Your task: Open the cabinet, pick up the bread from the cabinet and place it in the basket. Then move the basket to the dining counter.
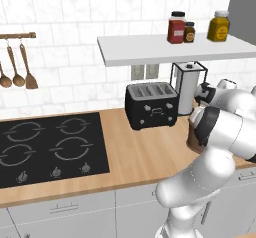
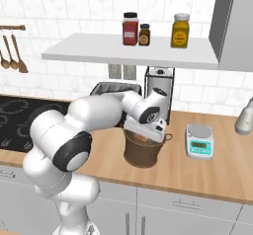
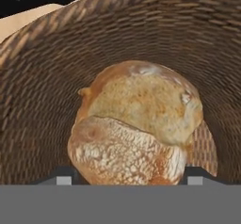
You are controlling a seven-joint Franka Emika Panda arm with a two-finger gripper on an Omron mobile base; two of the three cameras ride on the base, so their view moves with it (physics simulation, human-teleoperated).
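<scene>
The bread point(image 3: 136, 124), a golden-brown crusty bun, sits low inside the dark woven basket point(image 3: 42, 86), and the basket's wall rings it on all sides. My gripper point(image 3: 128, 180) reaches down into the basket point(image 2: 143, 155), and each fingertip presses against one side of the bun, so it is shut on the bread. The basket stands on the wood worktop just in front of the paper-towel stand. In the left base view my arm hides most of the basket point(image 1: 192, 138). A grey cabinet point(image 2: 236, 21) hangs at the upper right. The dining counter is out of view.
A black toaster point(image 1: 151, 105) stands left of the basket, and a black hob point(image 1: 50, 147) lies further left. A small kitchen scale point(image 2: 200, 141) sits to the basket's right. Behind it is a paper-towel stand point(image 1: 188, 87). A white shelf point(image 2: 123, 51) with jars hangs overhead.
</scene>
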